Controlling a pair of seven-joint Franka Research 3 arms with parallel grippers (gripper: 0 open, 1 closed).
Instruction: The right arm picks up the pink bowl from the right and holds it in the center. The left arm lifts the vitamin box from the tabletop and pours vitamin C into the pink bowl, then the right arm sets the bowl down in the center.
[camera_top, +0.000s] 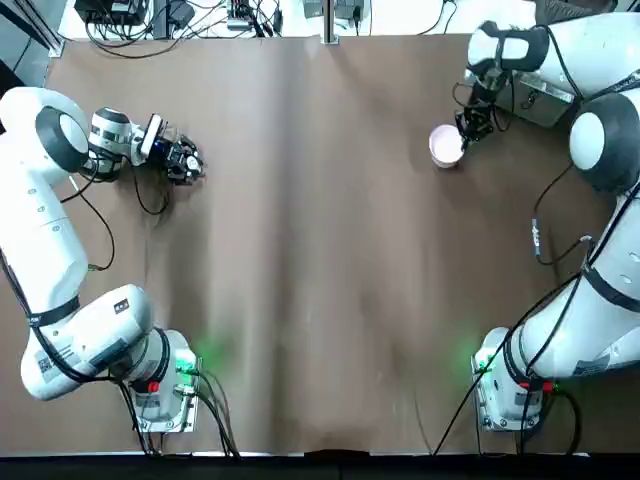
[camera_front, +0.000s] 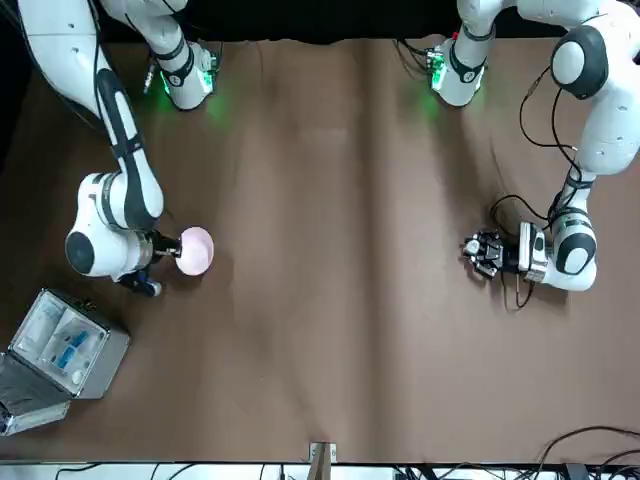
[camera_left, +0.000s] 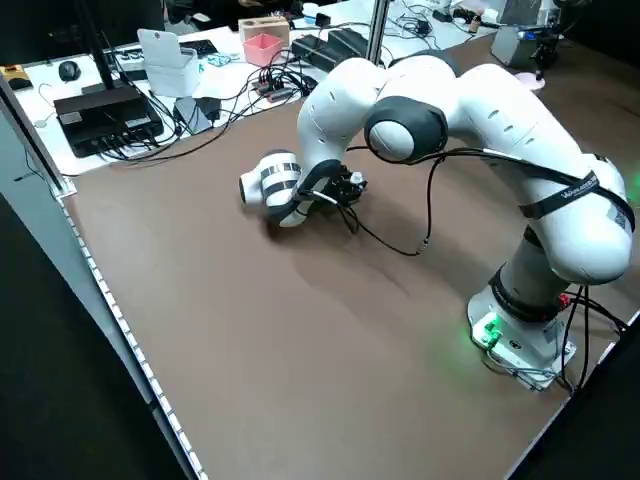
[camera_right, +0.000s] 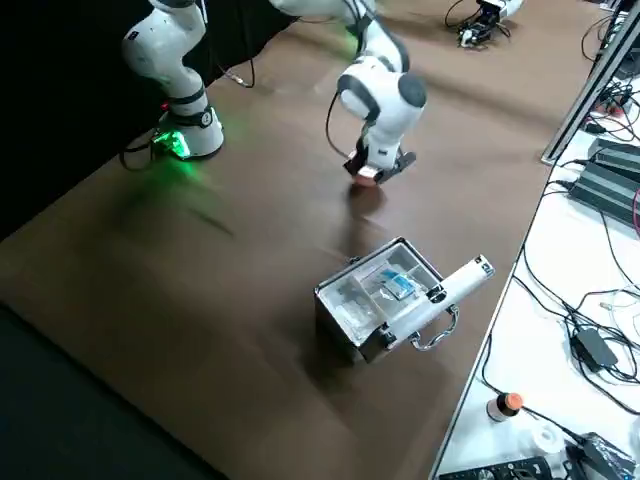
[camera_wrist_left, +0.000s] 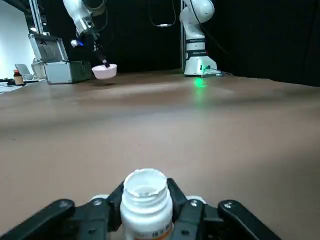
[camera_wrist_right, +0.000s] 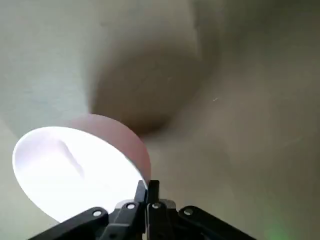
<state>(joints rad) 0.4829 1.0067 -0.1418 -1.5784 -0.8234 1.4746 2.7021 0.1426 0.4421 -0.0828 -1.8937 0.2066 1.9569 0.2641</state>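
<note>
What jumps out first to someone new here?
Probably the pink bowl, gripped at its rim by the right gripper and held just above the brown tabletop on the robot's right, near the far side. Next, the open white bottle clamped in the left gripper on the robot's left. The open metal case with clear compartments stands out too, beyond the bowl on the right.

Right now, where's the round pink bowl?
In the top view, the round pink bowl hangs from the right gripper, beside the silvery case.
</note>
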